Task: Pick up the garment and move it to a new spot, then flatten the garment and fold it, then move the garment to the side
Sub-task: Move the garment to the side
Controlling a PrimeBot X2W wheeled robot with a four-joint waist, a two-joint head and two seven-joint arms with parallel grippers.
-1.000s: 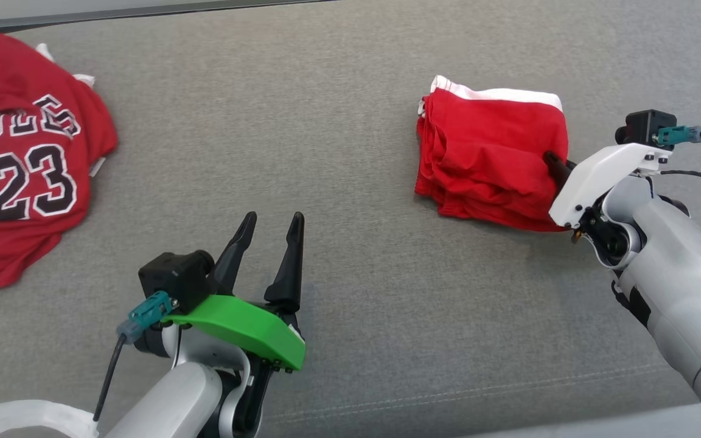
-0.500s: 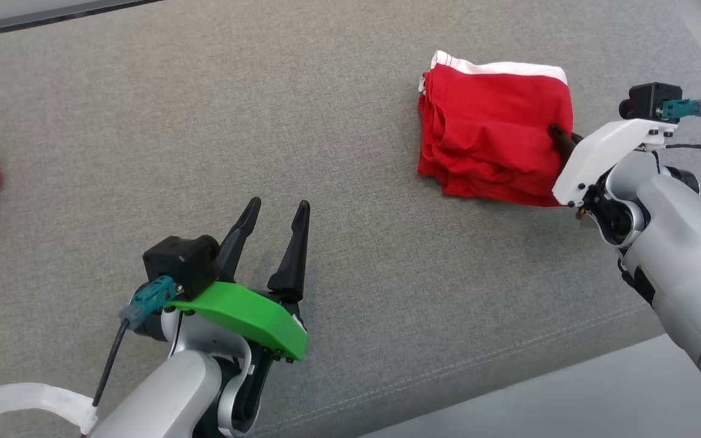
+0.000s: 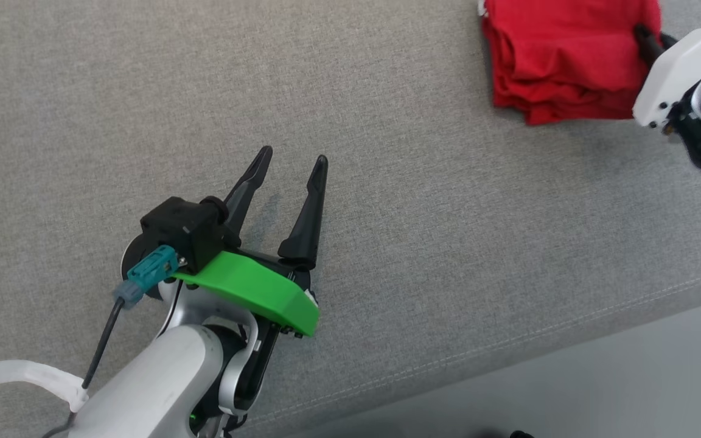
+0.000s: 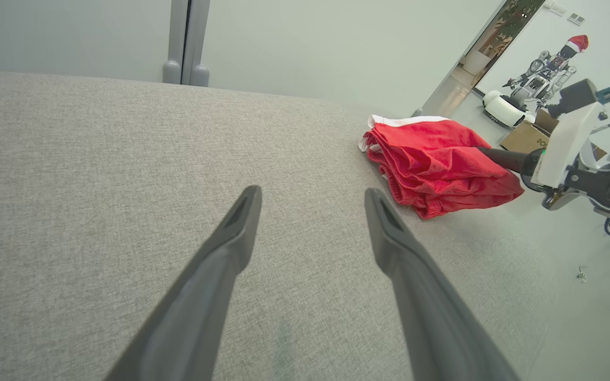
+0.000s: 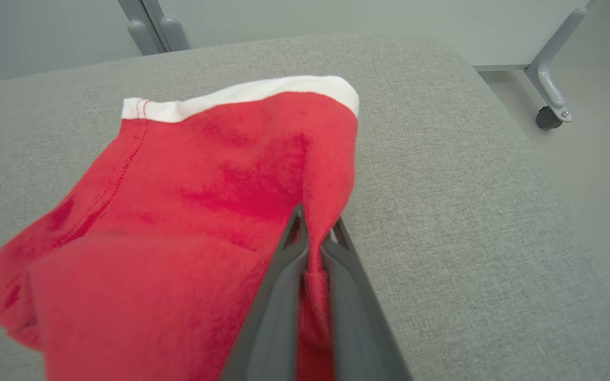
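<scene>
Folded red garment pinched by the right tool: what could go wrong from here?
1. The right tool grips just one edge of the folded garment; dragging may pull the layers apart.
2. It lies near the edge of the grey surface, so a sideways move could slide it off.

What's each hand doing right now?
Left hand: open, empty.
Right hand: closed on the garment.

A robotics lab, by the look of it.
A grey cloth-topped table (image 3: 387, 182) stands by plain pale walls (image 4: 310, 47) and a post (image 5: 551, 79) on a caster (image 5: 548, 119); past an opening, another robot (image 4: 543, 76) in a Santa hat (image 4: 579, 42) stands near a cardboard box (image 4: 525, 140) on bare floor (image 4: 575, 328).
</scene>
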